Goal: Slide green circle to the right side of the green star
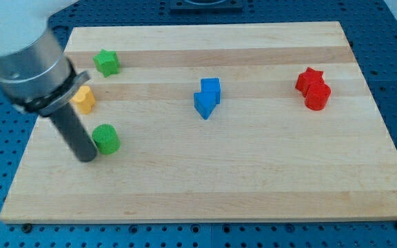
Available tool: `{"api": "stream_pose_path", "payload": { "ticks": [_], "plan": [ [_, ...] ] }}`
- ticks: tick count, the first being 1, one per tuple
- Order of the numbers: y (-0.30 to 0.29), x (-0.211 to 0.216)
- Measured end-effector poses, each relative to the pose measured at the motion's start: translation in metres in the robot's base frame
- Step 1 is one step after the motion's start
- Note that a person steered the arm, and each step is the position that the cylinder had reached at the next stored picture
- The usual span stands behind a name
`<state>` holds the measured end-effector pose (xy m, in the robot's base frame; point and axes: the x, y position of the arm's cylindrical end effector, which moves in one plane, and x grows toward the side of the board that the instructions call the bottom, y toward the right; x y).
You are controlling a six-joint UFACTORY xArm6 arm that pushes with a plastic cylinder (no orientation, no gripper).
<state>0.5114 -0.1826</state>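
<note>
The green circle (106, 138) lies on the wooden board (253, 179) at the view's left, below the middle. The green star (106, 62) sits near the view's top left, well above the circle. My tip (87, 157) rests on the board just to the left of and slightly below the green circle, touching or nearly touching its left edge. The dark rod rises up and left to the grey arm body, which hides part of the board's left edge.
A yellow block (83, 100) sits between the star and the circle, partly behind the arm. Two blue blocks (207, 98) stand touching near the centre. A red star (310, 79) and a red circle (318, 96) touch at the right.
</note>
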Motion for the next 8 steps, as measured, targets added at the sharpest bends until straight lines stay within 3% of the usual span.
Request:
{"api": "stream_pose_path", "payload": {
  "ticks": [1, 3, 4, 6, 8],
  "plan": [
    [0.026, -0.029],
    [0.018, 0.003],
    [0.049, -0.012],
    [0.064, -0.117],
    [0.062, -0.127]
  ]
}}
